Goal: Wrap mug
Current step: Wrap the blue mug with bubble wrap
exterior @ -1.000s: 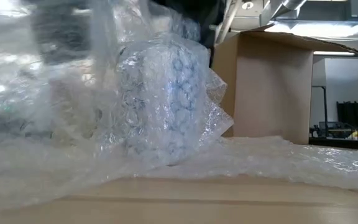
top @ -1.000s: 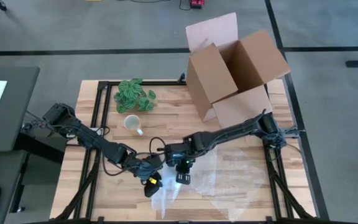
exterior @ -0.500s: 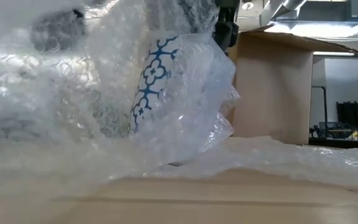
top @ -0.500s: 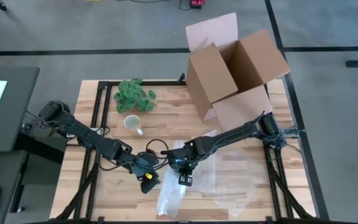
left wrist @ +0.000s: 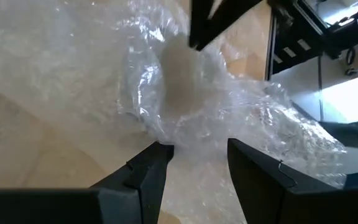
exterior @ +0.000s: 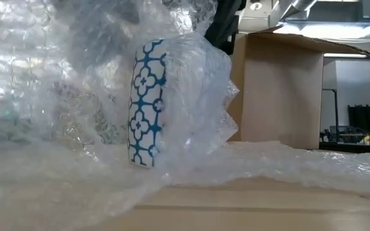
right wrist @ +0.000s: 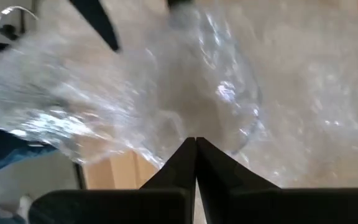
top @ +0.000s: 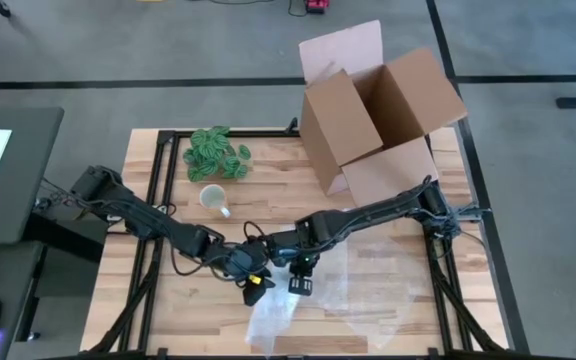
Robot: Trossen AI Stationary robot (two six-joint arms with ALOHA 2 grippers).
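A blue-and-white patterned mug (exterior: 147,102) stands near the table's front edge, half bundled in clear bubble wrap (exterior: 198,109), with its patterned side bare. The sheet of wrap (top: 313,300) spreads over the front right of the table. My right gripper (top: 300,282) is over the bundle, shut on the wrap. Just to its left, my left gripper (top: 254,287) is open, with the wrap (left wrist: 185,106) ahead of its fingers; I cannot tell whether it touches the wrap. A plain white mug (top: 213,198) stands farther back. My right gripper pinches the bubble wrap (right wrist: 197,127) between its two shut fingers, coming from above. The wrap rises from the table to the fingers and drapes round the mug. One layer or several, I cannot tell.
An open cardboard box (top: 378,110) stands at the back right of the table. A green leafy plant (top: 218,153) sits at the back left, next to the white mug. Bare wood (top: 178,310) lies at the front left.
My left gripper has gone a little toward the table's right edge, closer to the bundle. The wrap over the mug's near side has been drawn aside. The mug's blue pattern, veiled a second ago, now shows bare, and the mug stands more upright than half a second ago.
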